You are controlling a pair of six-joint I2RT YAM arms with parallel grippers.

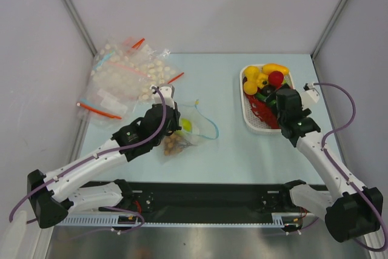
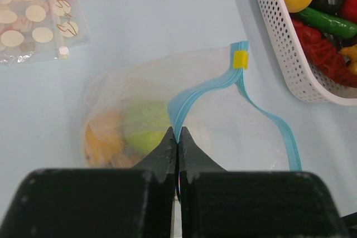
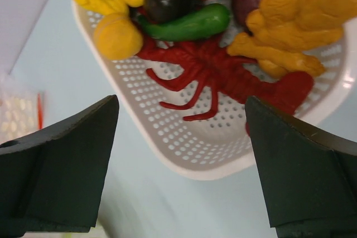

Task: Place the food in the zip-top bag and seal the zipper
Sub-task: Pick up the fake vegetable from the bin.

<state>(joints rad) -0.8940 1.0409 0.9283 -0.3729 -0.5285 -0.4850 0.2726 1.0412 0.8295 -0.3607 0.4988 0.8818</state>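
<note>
Clear zip-top bag left of centre holding a green fruit and an orange fruit, left gripper pinched on its blue zipper, white tray holding lobster, cucumber, other food, right gripper wide above it.

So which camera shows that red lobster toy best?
The right wrist view: the red lobster lies close up in the white tray, legs and tail clear. Top external shows only a small red patch; left wrist, just a cropped part.
</note>
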